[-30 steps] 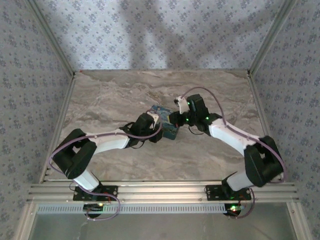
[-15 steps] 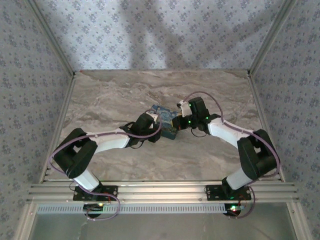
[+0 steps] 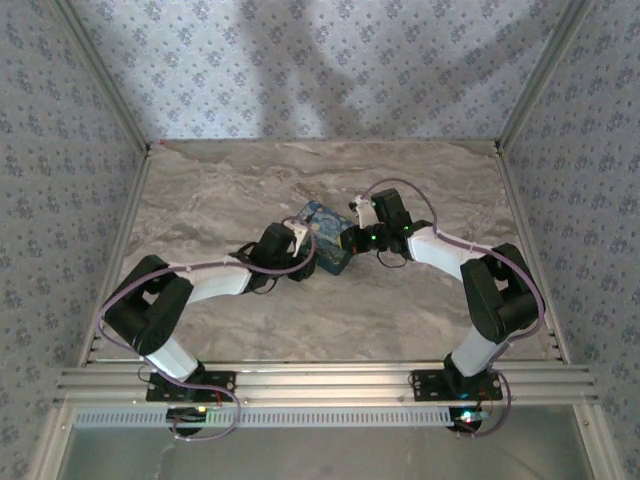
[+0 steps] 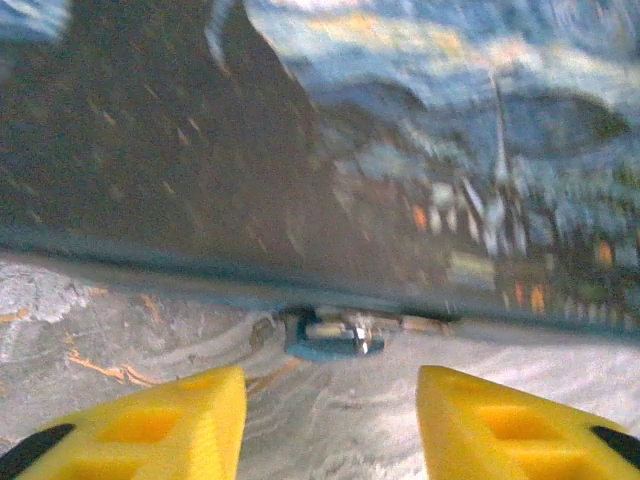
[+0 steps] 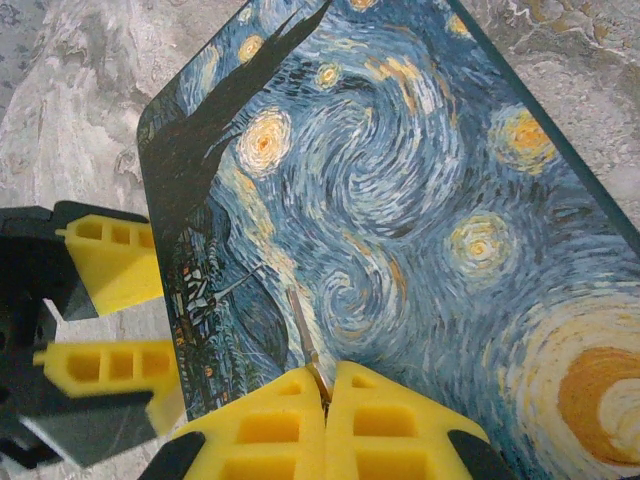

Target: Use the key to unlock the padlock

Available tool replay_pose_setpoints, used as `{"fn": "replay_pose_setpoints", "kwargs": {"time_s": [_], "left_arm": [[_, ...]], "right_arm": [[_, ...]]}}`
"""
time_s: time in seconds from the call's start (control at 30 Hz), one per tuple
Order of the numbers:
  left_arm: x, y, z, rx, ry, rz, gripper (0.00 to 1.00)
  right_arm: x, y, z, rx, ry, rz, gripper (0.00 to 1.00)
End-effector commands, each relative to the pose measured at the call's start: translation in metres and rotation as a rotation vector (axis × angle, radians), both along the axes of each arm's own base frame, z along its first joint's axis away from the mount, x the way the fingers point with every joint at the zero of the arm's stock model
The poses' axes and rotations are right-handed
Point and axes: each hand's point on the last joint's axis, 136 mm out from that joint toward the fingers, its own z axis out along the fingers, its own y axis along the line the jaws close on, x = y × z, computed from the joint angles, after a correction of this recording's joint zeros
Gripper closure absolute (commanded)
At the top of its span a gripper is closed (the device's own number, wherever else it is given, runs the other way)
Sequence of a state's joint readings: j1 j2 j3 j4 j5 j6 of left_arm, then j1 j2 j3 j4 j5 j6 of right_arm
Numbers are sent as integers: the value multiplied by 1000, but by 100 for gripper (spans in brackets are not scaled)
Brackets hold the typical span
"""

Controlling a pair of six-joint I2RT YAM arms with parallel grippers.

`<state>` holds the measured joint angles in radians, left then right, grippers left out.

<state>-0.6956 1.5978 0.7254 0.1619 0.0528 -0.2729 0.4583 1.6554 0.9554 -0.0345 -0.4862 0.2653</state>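
My left claw [image 4: 330, 412] stands spread, with nothing between its yellow fingers [image 4: 150, 425]. Just ahead of the gap, but apart from both fingers, is the padlock [image 4: 330, 335]. It is small and blue-grey. It sits at the bottom edge of the painted box's side wall, low against the marble table [image 4: 120, 330]. The picture there is blurred, so I cannot tell where its keyhole faces.

My right claw [image 5: 325, 385] is pressed together. A thin metal sliver comes out from between its tips, and I take it for the key [image 5: 303, 330]. It points over the lid of the box [image 5: 420, 190], not toward the lock.

From above, both claws meet at the box, the left at its near-left side and the right at its right side.

I judge that the step in hand is to prepare the lock. The padlock is not yet held and the key is not yet in it.

Next, I think the left claw must go forward and close on the padlock body to steady it. Then the right claw must bring the key down from the lid to that side wall and line it with the keyhole. This needs fine aim, because the lock is tiny and sits close under the box.
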Motion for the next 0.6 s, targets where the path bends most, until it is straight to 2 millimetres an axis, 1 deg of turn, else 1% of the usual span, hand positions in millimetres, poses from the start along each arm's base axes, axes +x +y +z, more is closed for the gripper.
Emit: {"fn": "replay_pose_setpoints", "kwargs": {"time_s": [0.0, 0.07, 0.13, 0.23, 0.33, 0.43, 0.57], "left_arm": [[-8, -2, 10, -15, -56, -76, 45], [-12, 0, 7, -4, -64, -103, 42], [-13, -4, 8, -18, -75, -144, 39], [-9, -11, 11, -27, -94, -191, 35], [-1, -16, 10, -25, -110, -208, 32], [6, -18, 3, -12, -106, -202, 31], [10, -17, -9, 4, -94, -181, 31]], "right_arm": [[1, -5, -16, -47, 45, -21, 100], [1, -6, -18, -51, 49, -21, 100], [1, -5, -18, -51, 48, -18, 100], [2, -6, -18, -57, 45, -18, 100], [3, -6, -19, -61, 45, -22, 100], [3, -6, -21, -61, 49, -21, 100], [4, -5, -21, -62, 51, -19, 100]]}}
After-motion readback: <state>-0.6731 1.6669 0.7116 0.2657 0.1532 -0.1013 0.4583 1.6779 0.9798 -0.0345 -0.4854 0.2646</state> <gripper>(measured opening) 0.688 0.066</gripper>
